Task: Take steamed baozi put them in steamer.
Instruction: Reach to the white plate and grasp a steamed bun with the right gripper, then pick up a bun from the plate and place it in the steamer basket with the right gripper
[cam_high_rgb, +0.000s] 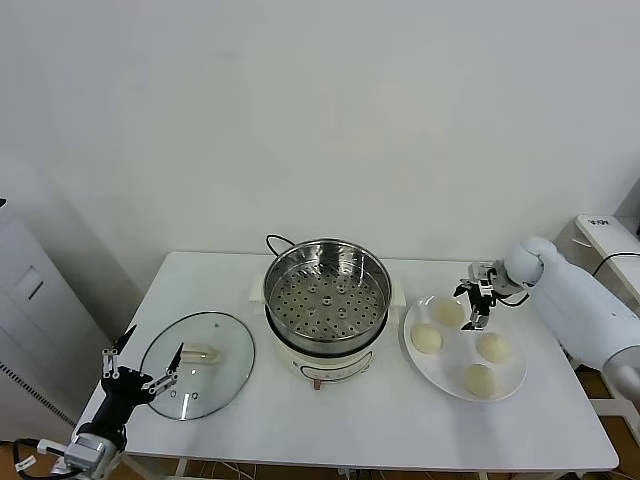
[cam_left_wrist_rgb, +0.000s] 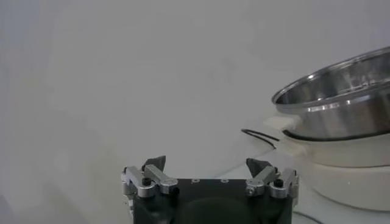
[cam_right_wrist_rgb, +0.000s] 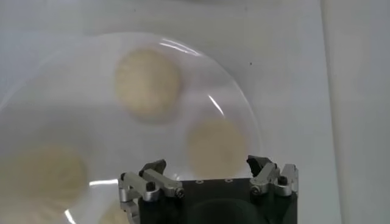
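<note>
Four cream-white baozi lie on a large white plate (cam_high_rgb: 510, 385): one at the far side (cam_high_rgb: 449, 310), one on the left (cam_high_rgb: 427, 339), one on the right (cam_high_rgb: 493, 347), one at the front (cam_high_rgb: 481, 379). My right gripper (cam_high_rgb: 474, 308) is open and empty, hovering just above the far side of the plate next to the far baozi. In the right wrist view the gripper (cam_right_wrist_rgb: 207, 163) is open with one baozi (cam_right_wrist_rgb: 216, 146) just beyond its jaws and another (cam_right_wrist_rgb: 148, 83) farther off. The steel steamer (cam_high_rgb: 327, 293) stands empty on its white cooker base (cam_high_rgb: 318, 365) at the table's middle.
A flat glass lid (cam_high_rgb: 200, 365) with a white handle lies at the front left. My left gripper (cam_high_rgb: 155, 342) is parked open just beside it, and also shows open in the left wrist view (cam_left_wrist_rgb: 206, 162), facing the wall. A black cord (cam_high_rgb: 275, 240) trails behind the cooker.
</note>
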